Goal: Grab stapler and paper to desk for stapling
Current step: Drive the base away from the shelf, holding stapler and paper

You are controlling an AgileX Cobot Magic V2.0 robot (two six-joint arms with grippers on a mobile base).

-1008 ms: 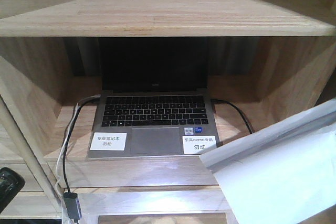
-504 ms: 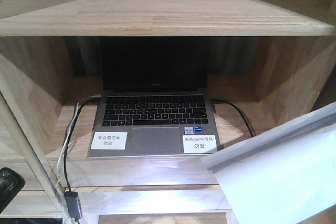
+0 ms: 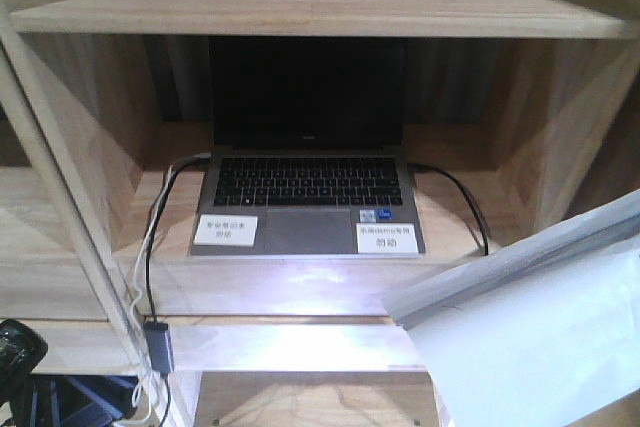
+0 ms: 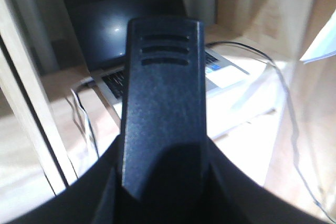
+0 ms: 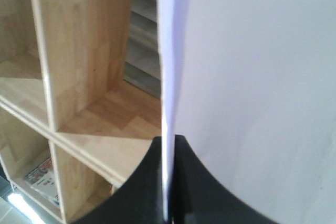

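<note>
The black stapler point(image 4: 163, 93) stands up between the jaws of my left gripper point(image 4: 165, 153), which is shut on its lower end; its ribbed tip points at the shelf. The white paper point(image 5: 252, 66) runs edge-on through my right gripper point(image 5: 168, 148), which is shut on it. In the front view the same paper point(image 3: 540, 317) fills the lower right corner, held in the air. A dark piece at the lower left edge point(image 3: 15, 352) belongs to my left side. The desk is out of view.
A wooden shelf unit point(image 3: 300, 7) faces me with an open laptop point(image 3: 305, 197) in its middle bay. Cables point(image 3: 150, 267) hang from the laptop down to an adapter point(image 3: 160, 345). Printed booklets point(image 5: 44, 182) lie in a lower bay.
The shelf and laptop look smaller and sit higher in the front view, so my viewpoint has drawn back. The paper stays at the lower right, still held.
</note>
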